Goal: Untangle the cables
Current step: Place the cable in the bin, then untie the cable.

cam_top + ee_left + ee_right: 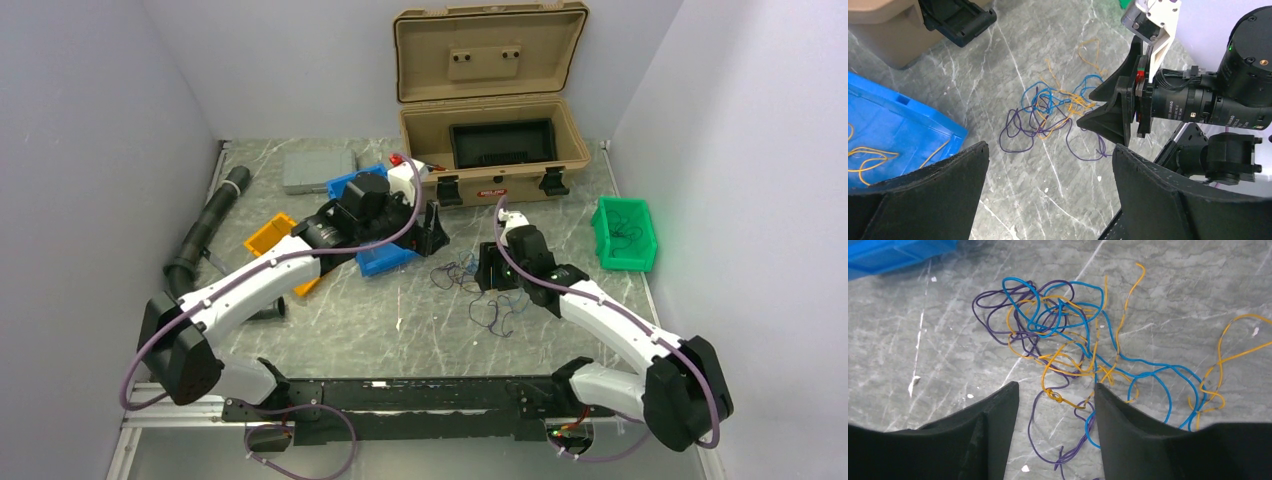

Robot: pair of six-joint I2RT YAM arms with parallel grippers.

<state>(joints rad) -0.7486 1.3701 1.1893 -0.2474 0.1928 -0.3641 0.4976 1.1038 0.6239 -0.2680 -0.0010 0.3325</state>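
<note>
**Top view:** the cables (478, 290) lie tangled on the table (380, 340), between the left gripper (432, 228) and the right gripper (490, 272).

**Left wrist view:** the left jaws stand wide apart and empty, near the tangle.

**Right wrist view:** the right jaws are parted, straddling orange and purple strands. The step is probably strand selection. The next move calls for closing on a single strand.

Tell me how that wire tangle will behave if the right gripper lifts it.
The cables would probably lift floppy and light: they are thin strands lying in loose curls. Their interlocked loops suggest neighbouring strands would drag along.
</note>
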